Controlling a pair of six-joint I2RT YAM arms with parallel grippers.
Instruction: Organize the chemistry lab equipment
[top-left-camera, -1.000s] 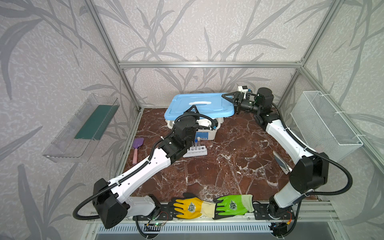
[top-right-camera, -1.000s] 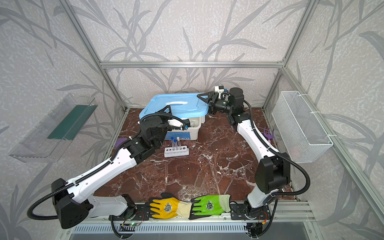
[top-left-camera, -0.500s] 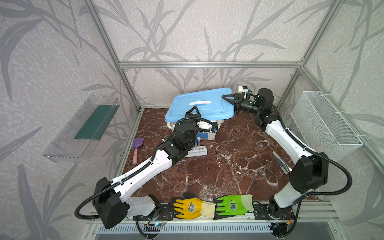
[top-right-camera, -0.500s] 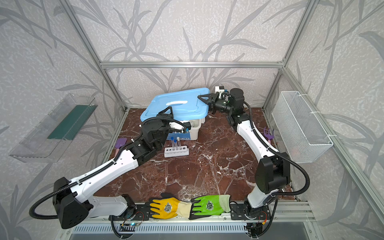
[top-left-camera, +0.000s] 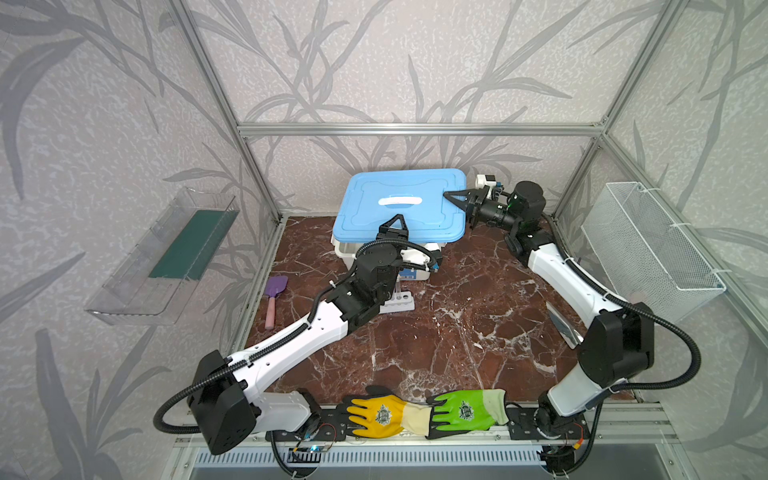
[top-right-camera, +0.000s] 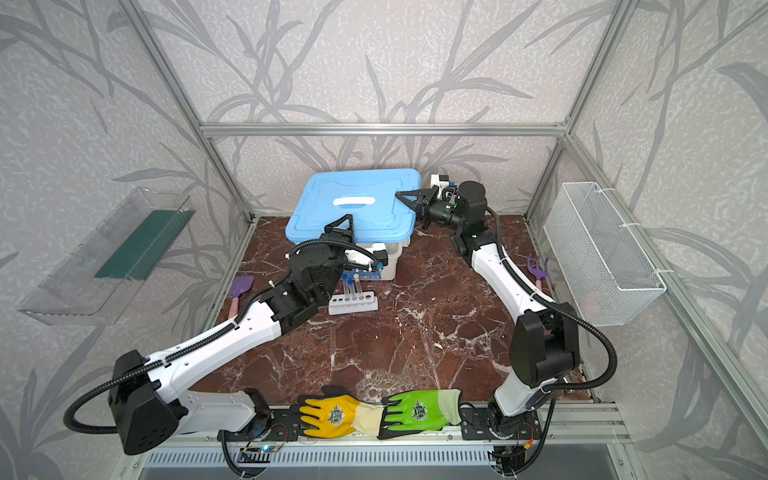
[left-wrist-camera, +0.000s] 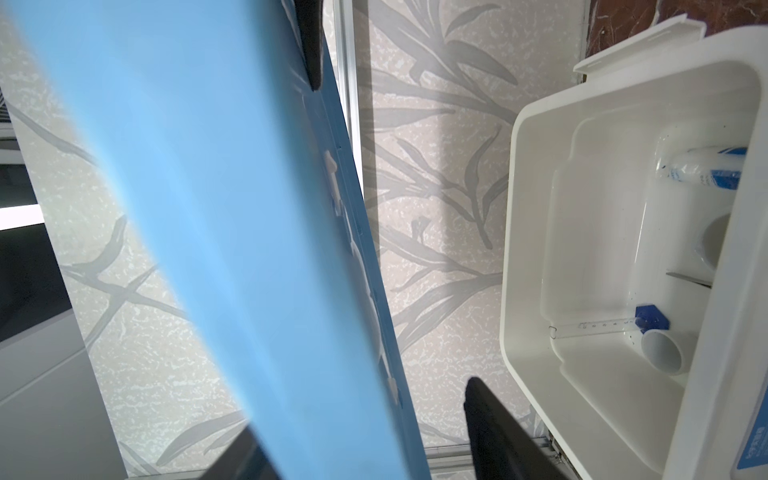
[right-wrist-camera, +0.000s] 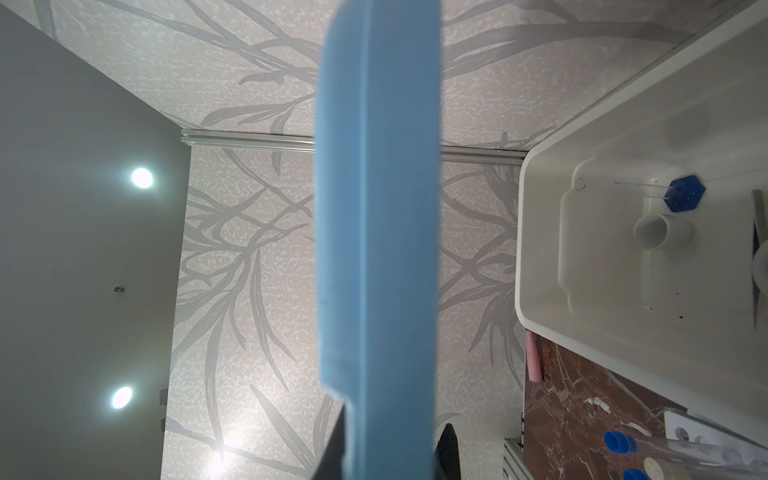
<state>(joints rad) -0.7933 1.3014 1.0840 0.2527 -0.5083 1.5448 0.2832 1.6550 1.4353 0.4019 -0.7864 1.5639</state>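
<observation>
Blue lid: smooth matt plastic. White bin: glossy plastic. Tabletop: polished marble look, v. shiny. Right-wall basket: white wire mesh, prob. metal. Left-wall tray: clear plastic. Yellow glove & green glove: knit cloth w/ rubbery coating. Test tubes: clear; rack: white plastic.

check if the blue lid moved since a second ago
Yes. The blue lid has lifted: its far edge now sits nearer the back wall's rail, above the white box.
</observation>
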